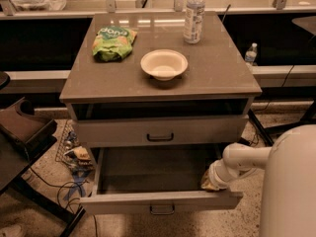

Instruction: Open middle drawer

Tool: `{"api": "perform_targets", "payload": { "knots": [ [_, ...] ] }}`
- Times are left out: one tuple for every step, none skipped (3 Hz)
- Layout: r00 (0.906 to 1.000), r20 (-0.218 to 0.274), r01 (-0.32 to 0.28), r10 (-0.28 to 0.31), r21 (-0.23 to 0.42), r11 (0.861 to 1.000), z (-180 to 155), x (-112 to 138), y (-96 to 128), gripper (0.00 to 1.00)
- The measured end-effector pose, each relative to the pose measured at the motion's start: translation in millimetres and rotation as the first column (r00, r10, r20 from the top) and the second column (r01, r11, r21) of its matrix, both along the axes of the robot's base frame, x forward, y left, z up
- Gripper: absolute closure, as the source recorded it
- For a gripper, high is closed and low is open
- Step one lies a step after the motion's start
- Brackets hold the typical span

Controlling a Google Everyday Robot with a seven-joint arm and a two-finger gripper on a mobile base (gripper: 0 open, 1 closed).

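Grey middle drawer (123, 202) stands open, end effector (211, 182) inside its right front corner, grip unclear.

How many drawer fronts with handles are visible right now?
2: a closed grey drawer front under the grey tabletop, and the pulled-out grey middle drawer below it, the end effector at its right end. Another may be hidden underneath.

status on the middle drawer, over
Gripper low at the drawer's right front corner. Middle drawer pulled well out. Floor clutter off its left side, not in front.
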State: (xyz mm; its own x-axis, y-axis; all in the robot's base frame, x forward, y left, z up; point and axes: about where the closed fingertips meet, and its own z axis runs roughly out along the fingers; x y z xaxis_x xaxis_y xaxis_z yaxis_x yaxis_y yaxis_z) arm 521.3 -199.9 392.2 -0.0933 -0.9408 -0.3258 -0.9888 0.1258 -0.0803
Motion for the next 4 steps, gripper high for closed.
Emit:
{"api": "perform_targets", "payload": {
  "knots": [
    [0.9987,-0.041,0.033,-0.032,0.025,0.999,-0.9,-31.3,-1.0,1.0],
    [0.9987,-0.041,0.033,-0.032,0.025,0.999,-0.9,-29.6,-0.8,1.0],
    [0.9938,-0.098,0.055,-0.052,0.032,0.998,2.2,-68.1,7.7,1.0],
    [0.9908,-0.122,0.064,-0.059,0.035,0.997,3.6,-80.1,12.2,1.0]
  ]
}}
